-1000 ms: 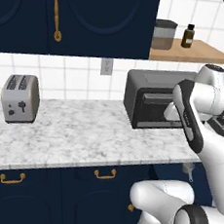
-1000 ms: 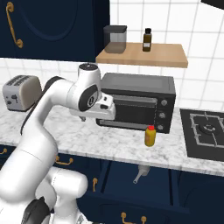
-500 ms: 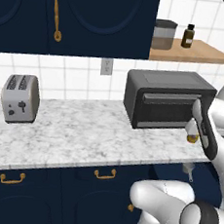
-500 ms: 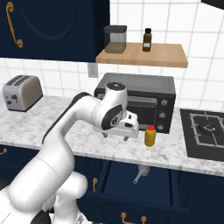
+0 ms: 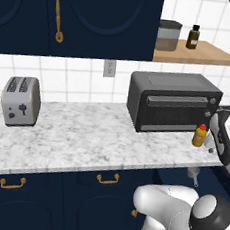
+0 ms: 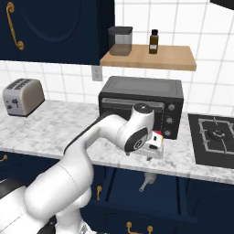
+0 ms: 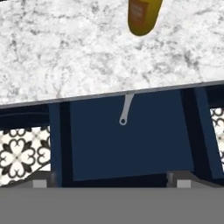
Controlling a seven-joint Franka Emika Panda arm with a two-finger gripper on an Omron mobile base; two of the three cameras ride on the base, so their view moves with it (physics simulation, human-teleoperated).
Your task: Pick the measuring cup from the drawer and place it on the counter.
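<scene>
Right, nearest first: the gripper sits at the bottom of the hand view, its two dark finger tips spread wide apart with nothing between them. It hangs above the open drawer, a navy-blue tray pulled out from under the counter. Patterned floor tile shows either side of the drawer in the hand view.

The measuring cup lies inside the drawer, near its back; in the hand view the thin grey handle shows, pointing out from under the counter edge, and the bowl is hidden beneath that edge. From the right base view the cup is a small grey scoop in the drawer, just below the counter's pale edge, with the white arm's wrist above it over the counter front. In the left base view the cup shows below the counter, beside the arm's forearm.

On the counter a yellow bottle with a red cap stands near the front edge, just in front of the dark toaster oven. A silver toaster stands well apart to the left. Behind, a white tiled wall; above it a wooden shelf carries a grey canister and a small dark bottle. Navy upper cupboards with brass handles hang at left. A black hob sits right of the oven.
</scene>
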